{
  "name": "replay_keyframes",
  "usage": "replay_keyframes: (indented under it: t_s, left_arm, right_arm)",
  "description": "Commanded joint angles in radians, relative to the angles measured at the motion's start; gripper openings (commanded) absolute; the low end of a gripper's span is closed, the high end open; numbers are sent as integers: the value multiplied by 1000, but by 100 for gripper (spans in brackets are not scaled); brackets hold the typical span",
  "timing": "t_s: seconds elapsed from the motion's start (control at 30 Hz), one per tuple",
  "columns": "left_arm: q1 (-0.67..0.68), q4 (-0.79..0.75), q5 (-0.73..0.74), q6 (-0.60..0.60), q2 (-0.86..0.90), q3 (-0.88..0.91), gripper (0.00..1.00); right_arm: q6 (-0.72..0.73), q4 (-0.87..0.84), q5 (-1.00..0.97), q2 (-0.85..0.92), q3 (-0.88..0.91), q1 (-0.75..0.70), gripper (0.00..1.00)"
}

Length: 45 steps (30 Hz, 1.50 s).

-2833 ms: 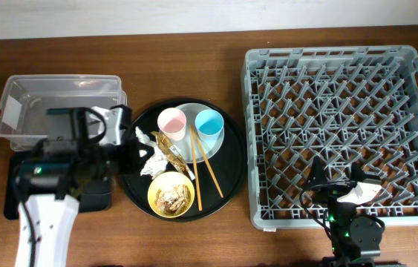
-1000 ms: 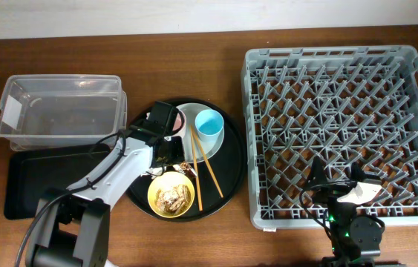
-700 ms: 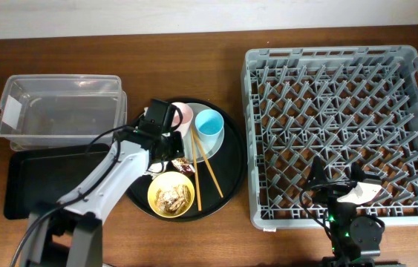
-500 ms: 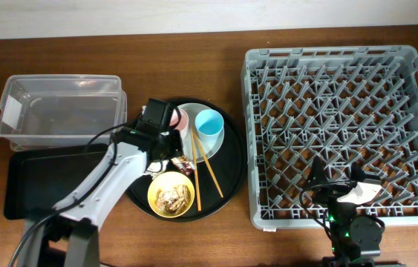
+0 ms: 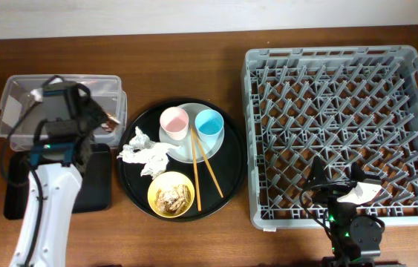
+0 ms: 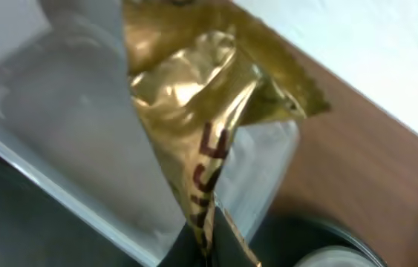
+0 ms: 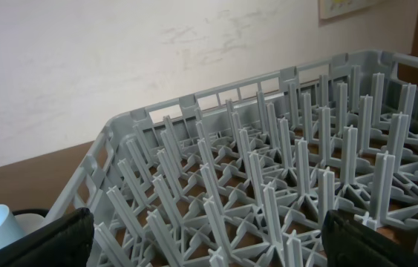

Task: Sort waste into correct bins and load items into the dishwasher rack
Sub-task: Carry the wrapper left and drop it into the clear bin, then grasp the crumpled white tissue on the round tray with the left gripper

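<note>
Wrapper (image 6: 194, 111) now over tub (image 6: 60, 156), left hand (image 6: 212, 241) cropped

Robot lab (dishwasher rack (image 5: 342, 126) on table (image 5: 194, 241))

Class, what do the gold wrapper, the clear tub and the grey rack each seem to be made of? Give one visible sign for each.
Gold wrapper: probably metallised foil or film; it is shiny, sharply creased and printed with letters.
Clear tub: glossy transparent plastic; you can see through its walls.
Grey rack: moulded plastic with a matte look; its lattice and pegs are uniform.
</note>
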<state>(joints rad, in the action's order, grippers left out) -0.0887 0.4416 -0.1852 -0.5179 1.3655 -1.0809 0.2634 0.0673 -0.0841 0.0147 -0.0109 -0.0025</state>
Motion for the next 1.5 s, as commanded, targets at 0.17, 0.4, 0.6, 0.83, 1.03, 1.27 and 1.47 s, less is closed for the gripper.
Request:
replay_keyframes:
  t_s: [0.17,0.4,0.6,0.83,1.03,1.27,1.47]
  left_arm:
    - [-140,-192,-32,-8,214,-9,99]
    - [-156,-98,252,26,75,-13,94]
    - [-89,261,478,148,-99,-13,73]
    - [132,525,318,288,-73,-10,79]
    - [301,480,112,289,27,-1,81]
    - [331,401,65,378,186,-1,86]
    - [331,311,100,534,297,-1,86]
  right_arm:
    - [7,6,-2,-6,5,-5,98]
    - [7,6,-2,-6,5,-4,98]
    - [7,6,-2,-6,5,-5,98]
    - [7,6,-2,-6,5,-5,98]
    - [7,6,-2,-6,5,-5,98]
    - [7,7,-2,-6,5,-5,98]
    - [7,6,-2,-6,5,-5,98]
